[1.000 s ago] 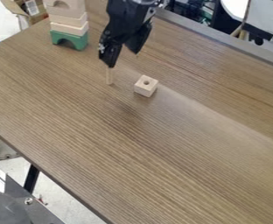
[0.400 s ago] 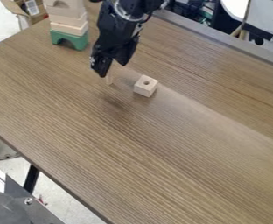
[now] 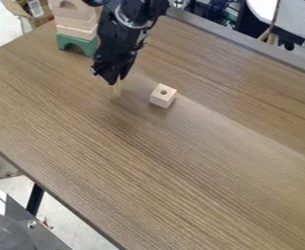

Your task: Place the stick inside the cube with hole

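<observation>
well, the black gripper [image 3: 119,79] hangs over the upper left part of the worktop [image 3: 175,161], nearer its upper left edge than its lower left one, with the arm coming in from the top of the view. just beneath the gripper's tips is the stick [image 3: 117,89], pale wood and roughly upright, its upper end hidden. whether the jaws stand apart or have a grip on the stick, the picture does not let me tell

the cube [image 3: 162,99], also pale wood, sits on the worktop just to the right of the stick, apart from it, with its round hole [image 3: 163,92] facing up. the stick is outside that hole

close to the worktop's upper left edge stands a stack of blocks: a green arch [image 3: 78,44] at the bottom, and pale blocks [image 3: 76,23] on top of it, partly behind the arm. along the upper right edge runs a grey strip [image 3: 247,41]. past the upper left edge, on the floor side, there is a cardboard box [image 3: 23,10]
</observation>
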